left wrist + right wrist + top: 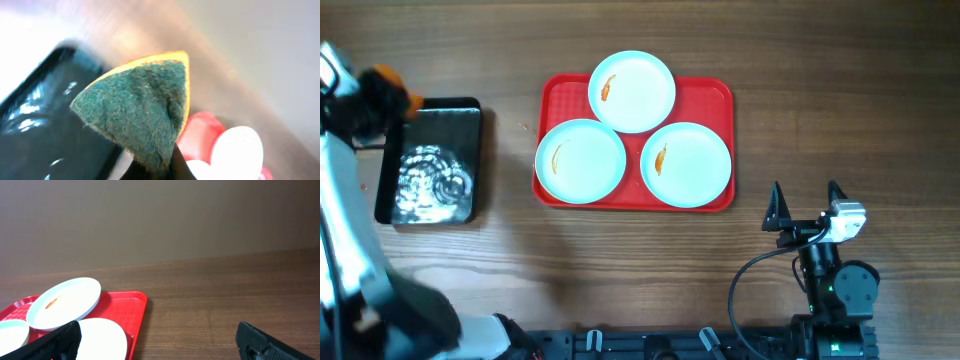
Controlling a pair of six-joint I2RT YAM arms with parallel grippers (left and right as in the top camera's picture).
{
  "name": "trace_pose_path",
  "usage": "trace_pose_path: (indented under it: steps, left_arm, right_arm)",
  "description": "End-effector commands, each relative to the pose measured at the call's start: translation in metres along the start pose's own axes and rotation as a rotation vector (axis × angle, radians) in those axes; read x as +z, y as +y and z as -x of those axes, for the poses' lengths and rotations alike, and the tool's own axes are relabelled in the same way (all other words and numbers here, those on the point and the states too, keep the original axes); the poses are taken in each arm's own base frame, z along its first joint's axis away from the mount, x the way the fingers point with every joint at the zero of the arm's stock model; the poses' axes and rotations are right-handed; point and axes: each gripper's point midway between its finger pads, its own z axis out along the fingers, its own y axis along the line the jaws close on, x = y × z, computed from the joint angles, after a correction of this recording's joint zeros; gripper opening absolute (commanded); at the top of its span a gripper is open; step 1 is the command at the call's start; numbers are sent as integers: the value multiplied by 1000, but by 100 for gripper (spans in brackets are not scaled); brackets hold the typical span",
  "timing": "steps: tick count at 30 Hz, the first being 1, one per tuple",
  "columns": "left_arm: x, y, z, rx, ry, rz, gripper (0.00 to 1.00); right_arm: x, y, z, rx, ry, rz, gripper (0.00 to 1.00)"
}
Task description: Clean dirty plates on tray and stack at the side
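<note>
Three white-bluish plates sit on the red tray (705, 95): a back one (632, 91), a front-left one (580, 160) and a front-right one (686, 164), each with a small orange smear. My left gripper (388, 88) is at the far left above the black tray, shut on a green-and-orange sponge (142, 107). My right gripper (806, 208) is open and empty, in the air over the table, right of and in front of the red tray. The right wrist view shows the back plate (64, 303), the front-right plate (102, 339) and the red tray (135, 305).
A glossy black tray (428, 160) holding water stands at the left; it also shows in the left wrist view (40, 125). Bare wooden table lies around the red tray. The arm bases stand at the front edge.
</note>
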Motion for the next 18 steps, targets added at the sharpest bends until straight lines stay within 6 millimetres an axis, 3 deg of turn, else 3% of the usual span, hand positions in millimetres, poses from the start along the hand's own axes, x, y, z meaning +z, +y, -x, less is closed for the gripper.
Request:
trace_pose_path:
  steps: [1, 3, 4, 5, 7, 9, 11, 12, 13, 14, 16, 18]
  left_arm:
    - [10, -7, -19, 43, 45, 15, 4]
    - [57, 39, -56, 11, 154, 155, 4]
    - [69, 53, -66, -2, 191, 200, 4]
    - [76, 67, -75, -24, 235, 237, 4]
    - [69, 64, -70, -26, 223, 231, 4]
    - [36, 25, -45, -4, 162, 131, 4]
    - [-29, -54, -20, 39, 59, -127, 4]
    - [-46, -69, -20, 57, 29, -158, 4]
    - [-60, -83, -26, 80, 17, -180, 4]
    - [-65, -92, -38, 95, 42, -191, 4]
    - [-55, -103, -73, 128, 162, -193, 4]
    - [-32, -114, -110, 210, 282, -206, 4]
  right_arm:
    - [0, -3, 2, -19, -9, -15, 100]
    - [0, -3, 2, -19, -9, -15, 100]
    - [0, -3, 2, -19, -9, -15, 100]
    - [0, -3, 2, -19, -9, -15, 100]
    - [0, -3, 2, -19, -9, -15, 100]
    - [0, -3, 2, -21, -9, -17, 100]
    - [0, -2, 9, -8, -37, -11, 100]
    - [-1, 2, 17, 34, -71, 10, 100]
    - [-3, 18, 30, 207, -110, 111, 100]
    - [-4, 24, 29, 336, -90, 154, 100]
    - [-5, 28, 35, 580, -86, 194, 100]
    - [-21, 59, 72, 458, -200, 396, 100]
